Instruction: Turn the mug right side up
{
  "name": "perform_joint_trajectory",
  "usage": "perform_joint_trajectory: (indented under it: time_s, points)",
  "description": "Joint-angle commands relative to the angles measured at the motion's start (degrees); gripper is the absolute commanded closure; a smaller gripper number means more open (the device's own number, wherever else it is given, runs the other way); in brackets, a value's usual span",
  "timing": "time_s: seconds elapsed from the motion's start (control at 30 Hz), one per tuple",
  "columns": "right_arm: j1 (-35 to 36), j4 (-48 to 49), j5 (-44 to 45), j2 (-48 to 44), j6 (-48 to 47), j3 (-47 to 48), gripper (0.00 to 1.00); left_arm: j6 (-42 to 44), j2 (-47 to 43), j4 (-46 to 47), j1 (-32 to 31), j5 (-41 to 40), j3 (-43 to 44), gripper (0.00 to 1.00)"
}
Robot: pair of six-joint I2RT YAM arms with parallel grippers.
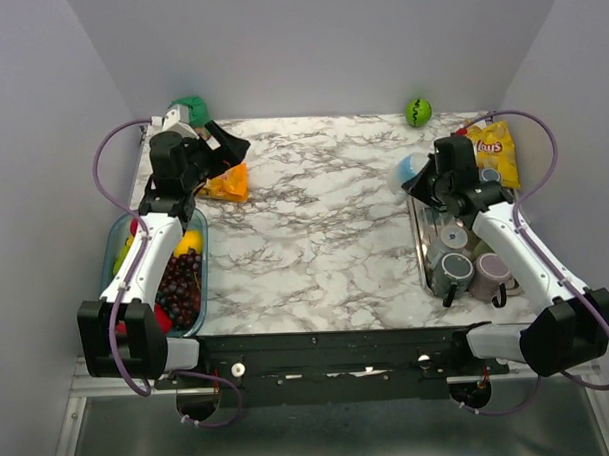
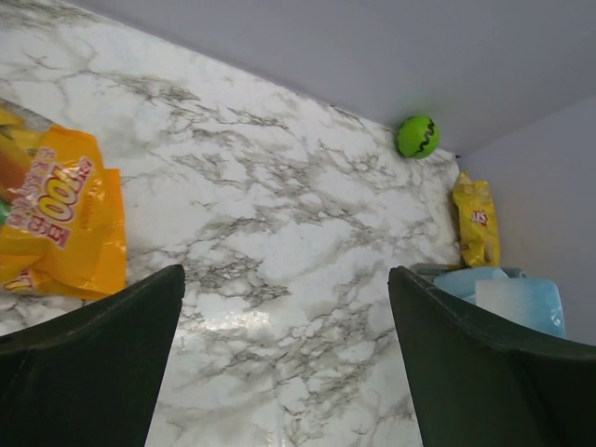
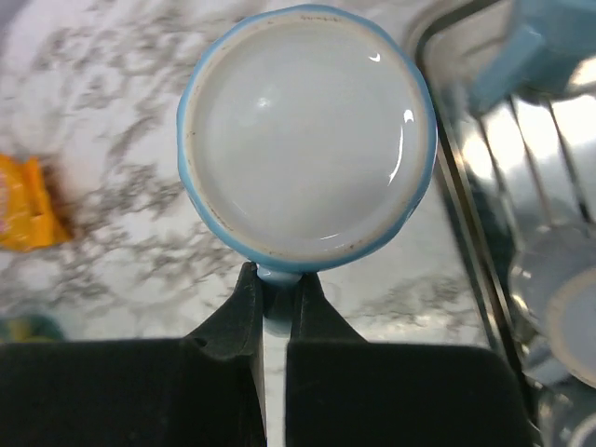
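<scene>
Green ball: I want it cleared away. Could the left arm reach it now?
Probably: the left hand is open and empty, with only bare marble tabletop between it and the green ball.

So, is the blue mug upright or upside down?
Upside down: the blue mug shows its base to the wrist camera, table beyond; right hand pinches its handle.

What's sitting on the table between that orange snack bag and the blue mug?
Nothing: in the top view, only bare marble tabletop lies between the orange snack bag and the blue mug.

mug [image 3: 307, 140]: glossy glazed ceramic | table [image 1: 325, 227]: polished marble-look | tray [image 3: 521, 177]: shiny metal
</scene>
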Motion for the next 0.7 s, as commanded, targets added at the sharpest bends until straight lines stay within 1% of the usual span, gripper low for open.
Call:
perform_joint_trajectory:
  time_s: [0.0,0.07,0.17,0.2,0.27,0.3,0.37,0.4,0.47,0.5,0.67]
  points:
    - [-0.1,18.4,-18.1,-1.1,-1.8,5.4,0.99,-3.4,-1.1,8.3,-4.0,9.5,-0.9,0.01]
    - [-0.1,21.9,-23.7,-0.5,-0.7,7.0,0.99,-4.9,-0.5,11.1,-5.7,12.3,-1.5,0.01]
    - [0.1,28.5,-29.5,1.5,0.9,10.5,0.99,-8.1,0.7,16.8,-9.4,17.1,-1.5,0.01]
    - [0.0,32.7,-31.0,1.9,1.5,11.1,0.99,-9.5,1.5,19.5,-10.6,17.7,-1.2,0.01]
    - [0.4,37.7,-34.8,3.3,3.8,12.6,0.99,-10.8,2.5,22.0,-13.3,19.6,0.3,0.01]
    - [0.5,42.0,-36.1,3.7,4.7,13.0,0.99,-12.5,3.7,24.6,-14.1,20.2,0.9,0.01]
    - [1.1,46.1,-39.1,5.1,7.8,14.2,0.99,-14.7,4.9,27.1,-15.8,21.2,2.8,0.01]
    - [1.4,49.8,-40.0,5.7,8.9,14.6,0.99,-17.3,6.2,30.3,-16.2,21.4,3.5,0.01]
    - [2.1,52.6,-41.7,7.2,12.2,16.1,0.99,-20.2,7.4,34.4,-17.3,22.1,5.0,0.01]
    - [2.2,54.6,-42.1,7.6,13.4,16.5,0.99,-23.1,8.6,38.1,-17.6,22.0,5.6,0.01]
    - [3.4,59.4,-44.2,9.5,19.3,18.1,0.99,-31.0,12.1,47.1,-19.2,22.7,9.2,0.01]
